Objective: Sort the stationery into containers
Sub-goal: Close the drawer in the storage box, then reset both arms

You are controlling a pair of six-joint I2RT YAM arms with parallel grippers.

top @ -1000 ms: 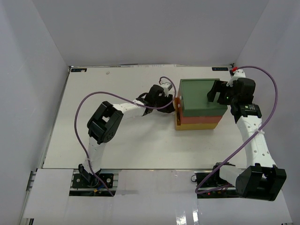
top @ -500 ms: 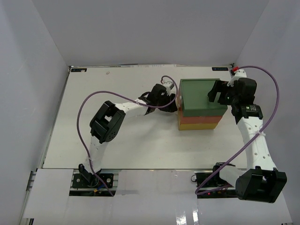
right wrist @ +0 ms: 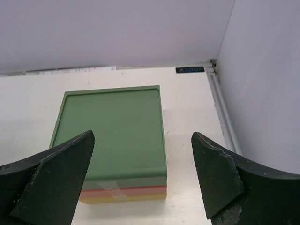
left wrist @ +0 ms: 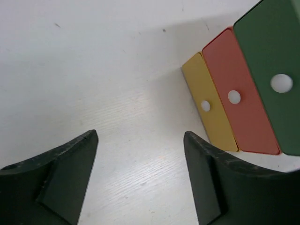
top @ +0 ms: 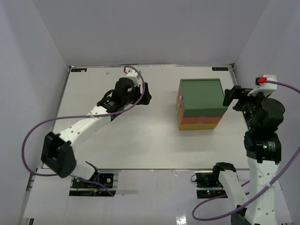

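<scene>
The containers (top: 200,96) form a closed stack on the right half of the table: dark green on top, orange-red in the middle, yellow at the bottom. The left wrist view shows their three fronts (left wrist: 239,98), each with a small white round spot. My left gripper (top: 145,95) stands open over bare table, well left of the stack, with nothing between its fingers (left wrist: 70,178). My right gripper (top: 233,97) is open at the stack's right edge, raised above it; its view looks down on the green top (right wrist: 112,126). No stationery is in view.
White walls enclose the table (top: 140,140) at the back and on both sides. A metal rail (right wrist: 222,108) runs along the right edge beside the stack. Purple cables (top: 37,126) loop off both arms.
My left gripper has pulled back leftwards from the stack's left face and opened wider. The right gripper has come off the green top, rising and shifting right.
</scene>
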